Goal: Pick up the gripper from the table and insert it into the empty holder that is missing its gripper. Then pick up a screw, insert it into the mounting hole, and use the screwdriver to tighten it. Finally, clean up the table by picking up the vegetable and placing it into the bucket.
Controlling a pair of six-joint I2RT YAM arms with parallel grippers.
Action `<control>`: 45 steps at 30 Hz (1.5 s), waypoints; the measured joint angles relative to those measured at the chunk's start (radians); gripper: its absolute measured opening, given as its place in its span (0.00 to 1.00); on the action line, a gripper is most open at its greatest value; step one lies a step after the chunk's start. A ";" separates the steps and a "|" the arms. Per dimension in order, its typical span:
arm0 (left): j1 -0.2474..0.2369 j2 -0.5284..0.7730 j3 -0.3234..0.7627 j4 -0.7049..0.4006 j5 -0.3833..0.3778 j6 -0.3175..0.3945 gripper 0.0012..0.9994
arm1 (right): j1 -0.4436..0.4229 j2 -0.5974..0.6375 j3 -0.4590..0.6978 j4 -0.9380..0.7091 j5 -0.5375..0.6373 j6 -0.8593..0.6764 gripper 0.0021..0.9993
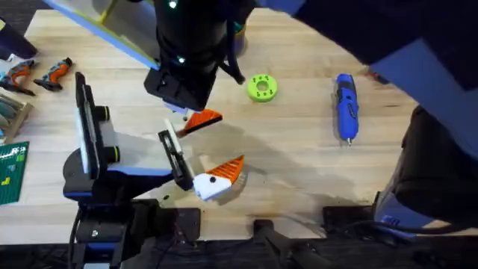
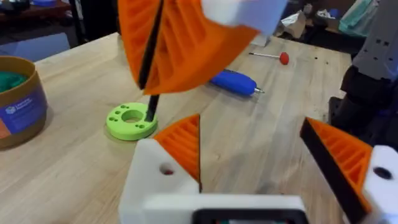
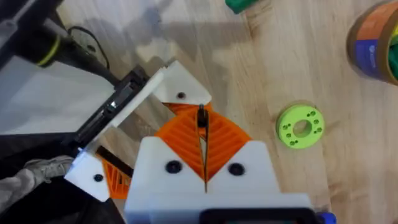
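One right pincer [image 3: 202,146] is clenched on one thin black screw [image 3: 201,117], which hangs point-down from between its orange pads. The screw is just above the holder [image 2: 149,180], one of the left pincer's [image 2: 255,143] two white mounts. That pincer is released, with its fingers well apart. Each mount has one hole and carries one orange wedge. The gripper tip [image 2: 183,140] sits in the holder under the screw.

On the desk [image 1: 299,164] lie one green disc [image 1: 261,87], one blue screwdriver [image 1: 346,106] well to its right, and one red-knobbed tool [image 2: 273,56] beyond it. One bucket [image 2: 22,102] stands near the disc, and one vegetable [image 3: 239,5] lies on the desk apart from the bucket.

The desk is pale wooden planking. At its left edge are two orange-and-black tools [image 1: 37,75] and one green board [image 1: 11,172]. Dark, cluttered furniture stands behind.
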State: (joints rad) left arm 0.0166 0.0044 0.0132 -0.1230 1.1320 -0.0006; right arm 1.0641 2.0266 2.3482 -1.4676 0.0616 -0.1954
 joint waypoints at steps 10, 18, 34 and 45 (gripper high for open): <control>0.000 0.000 0.000 0.000 0.000 0.000 0.99 | 0.011 0.011 0.002 -0.006 -0.003 -0.016 0.00; 0.000 0.000 0.000 0.000 0.000 0.000 0.99 | 0.024 0.024 0.003 -0.015 -0.012 -0.026 0.00; 0.000 0.000 0.000 0.000 0.000 0.000 0.99 | 0.024 0.039 0.005 -0.025 -0.049 -0.046 0.00; 0.000 0.000 0.000 0.000 0.000 0.000 0.99 | 0.024 0.039 0.005 -0.022 -0.051 -0.049 0.00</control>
State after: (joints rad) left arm 0.0166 0.0044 0.0132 -0.1230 1.1320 -0.0006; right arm 1.0882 2.0659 2.3528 -1.4899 0.0104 -0.2440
